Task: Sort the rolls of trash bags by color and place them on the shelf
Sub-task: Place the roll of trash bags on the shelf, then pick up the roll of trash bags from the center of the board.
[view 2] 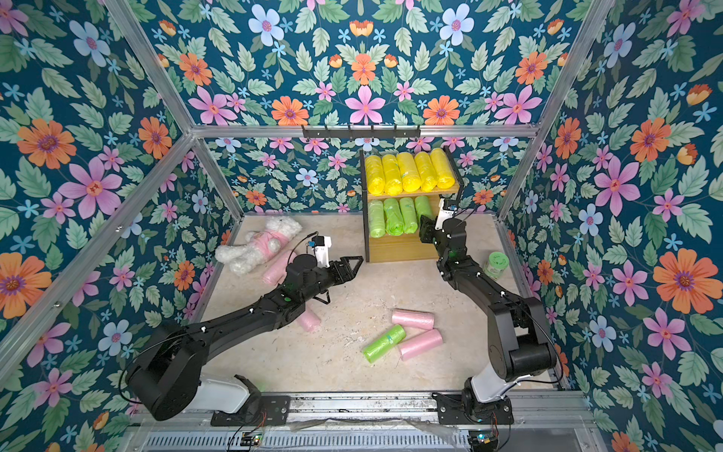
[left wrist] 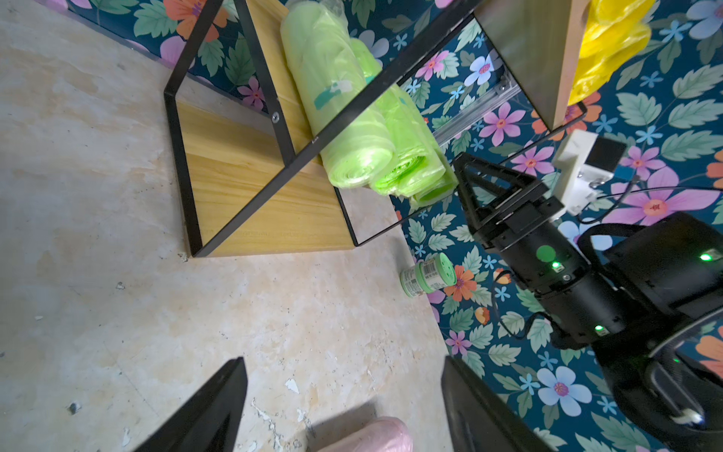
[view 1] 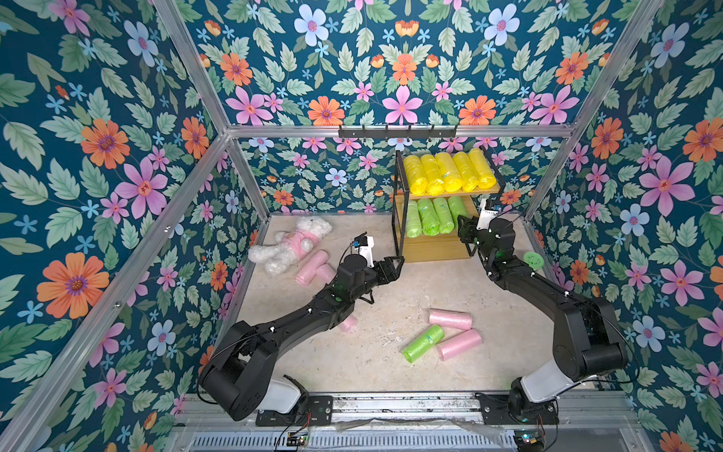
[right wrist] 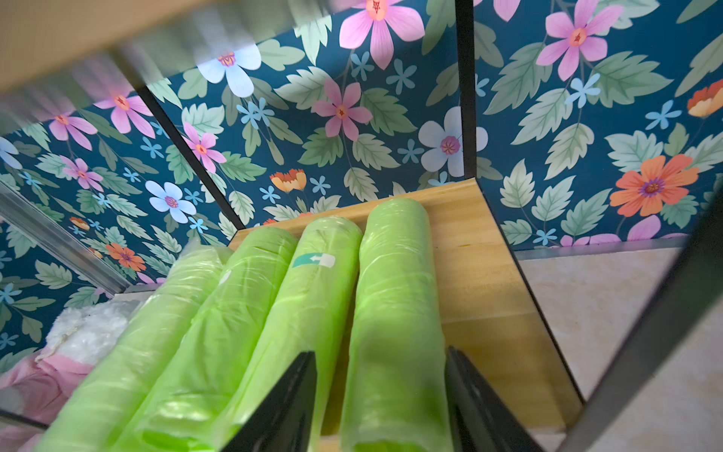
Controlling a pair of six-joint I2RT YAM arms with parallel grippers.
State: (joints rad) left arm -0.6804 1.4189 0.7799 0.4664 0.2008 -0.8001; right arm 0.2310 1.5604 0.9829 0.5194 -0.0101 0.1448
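The shelf (view 1: 434,248) stands on the table (view 1: 371,371) at the far side, right of centre, against the back wall. Five yellow rolls (view 1: 450,172) lie side by side on its top board. Four green rolls (view 1: 432,215) lie side by side on the middle board, with their ends facing the near side. The right gripper (right wrist: 379,352) is at the near right end of the middle board. Its jaws are parted and straddle the rightmost green roll (right wrist: 395,313), which rests on the board. In the right wrist view one finger lies against that roll and a narrow gap shows at the opposite finger, so the roll is not clamped. The left gripper (left wrist: 344,360) hangs over the table just near and left of the shelf's near left corner. Its jaws stand wide apart with nothing between them. One loose green roll (view 1: 423,343) lies on the table near centre, and two pink rolls (view 1: 450,319) lie just right of it, one touching its right end. Two more pink rolls (view 1: 311,266) lie at the far left, one of them touching a plush toy (view 1: 289,242). A fifth pink roll (view 1: 348,324) is partly hidden under the left arm. A green-lidded jar (view 1: 533,260) stands near the right wall, beside the right arm.
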